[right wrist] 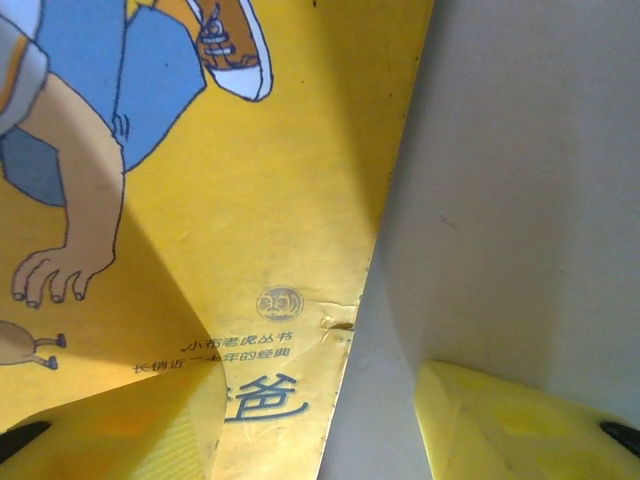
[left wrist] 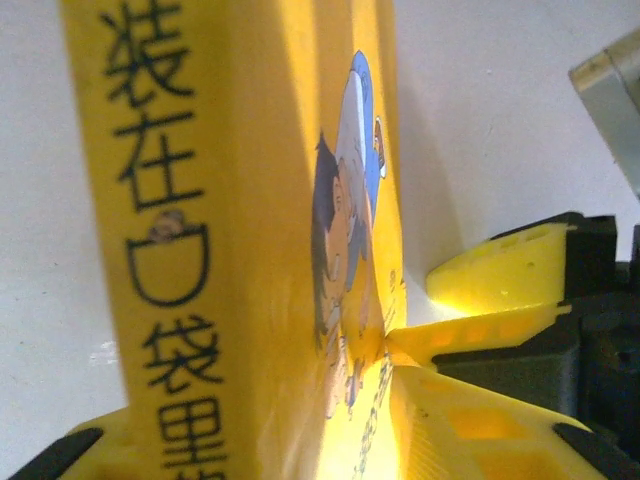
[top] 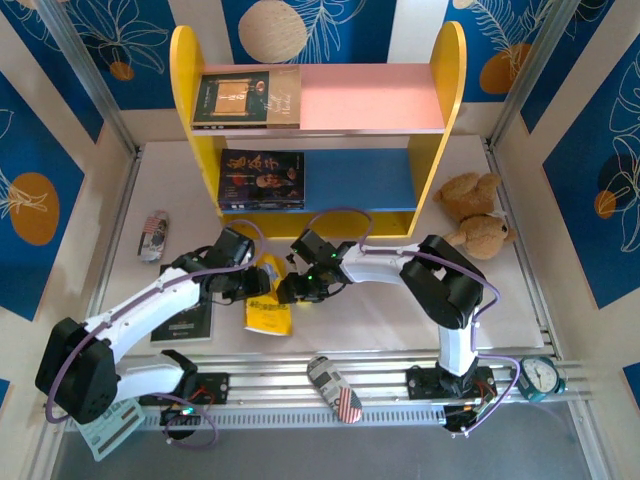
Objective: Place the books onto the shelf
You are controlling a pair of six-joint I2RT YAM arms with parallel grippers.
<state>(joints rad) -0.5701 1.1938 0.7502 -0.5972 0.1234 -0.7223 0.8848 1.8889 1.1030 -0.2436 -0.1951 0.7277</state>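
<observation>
Step was pickup of yellow book (top: 268, 318), just in front of shelf (top: 190, 130). Left gripper (top: 252, 284) clenched its spine edge; right gripper (top: 291, 292) stood open astride cover edge. Next move likely needed firm lift toward shelf board.

At the table's (top: 390, 320) twelve o'clock stands the shelf (top: 370, 100), an upper book (top: 248, 98) on its top board, a lower book (top: 263, 180) beneath. A third book (top: 268, 315) is at the shelf's seven o'clock.

top view looks down; both wrist views crowd the yellow book (top: 268, 312).
</observation>
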